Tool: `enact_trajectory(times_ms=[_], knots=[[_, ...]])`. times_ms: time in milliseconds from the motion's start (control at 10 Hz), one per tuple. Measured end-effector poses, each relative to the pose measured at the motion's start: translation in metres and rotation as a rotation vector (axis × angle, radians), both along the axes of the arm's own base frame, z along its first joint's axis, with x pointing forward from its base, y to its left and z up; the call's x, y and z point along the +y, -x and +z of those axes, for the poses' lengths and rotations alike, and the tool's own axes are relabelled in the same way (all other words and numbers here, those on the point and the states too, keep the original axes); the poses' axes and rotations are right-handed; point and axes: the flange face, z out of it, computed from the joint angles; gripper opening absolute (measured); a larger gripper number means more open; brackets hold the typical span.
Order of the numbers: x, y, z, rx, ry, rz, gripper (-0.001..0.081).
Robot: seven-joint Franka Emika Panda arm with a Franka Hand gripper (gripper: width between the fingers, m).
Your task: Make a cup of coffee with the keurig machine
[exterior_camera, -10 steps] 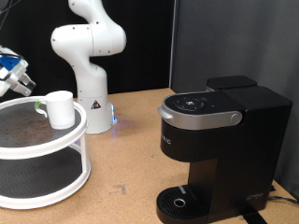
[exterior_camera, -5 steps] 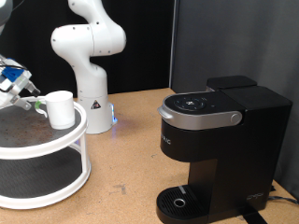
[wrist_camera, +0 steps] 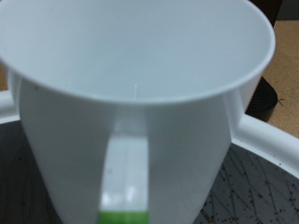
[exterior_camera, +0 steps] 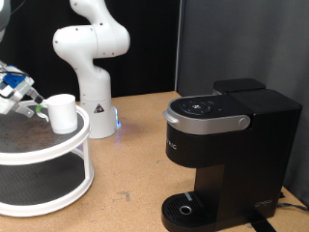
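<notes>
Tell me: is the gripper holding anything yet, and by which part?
Cannot be told. The gripper is right at the cup on the white rack, on its handle side, but no view shows the handle between the fingers.

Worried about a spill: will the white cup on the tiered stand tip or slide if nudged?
The cup looks empty and thin-walled, so probably light and easy to slide. It stands upright near the stand's rim, so a push might tip it off. The gripper is right beside it.

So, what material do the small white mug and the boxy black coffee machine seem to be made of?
The small white mug looks like smooth plastic or glazed ceramic: even surface, soft sheen. The boxy black coffee machine looks like matte plastic, with a grey, metal-looking band around its lid.
</notes>
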Motion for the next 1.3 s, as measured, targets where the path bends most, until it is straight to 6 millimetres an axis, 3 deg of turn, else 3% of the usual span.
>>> enact_trajectory(times_ms=[900,1000,1100,1200,1300], knots=[[0.008,-0.004,-0.003,-0.021,-0.043,0.024,0.0807],[0.009,-0.004,-0.004,-0.020,-0.045,0.026,0.0715],[0.010,-0.003,-0.005,-0.018,-0.047,0.028,0.0531],[0.011,-0.003,-0.006,-0.017,-0.049,0.029,0.0531],[0.012,-0.003,-0.007,-0.017,-0.051,0.031,0.0363]])
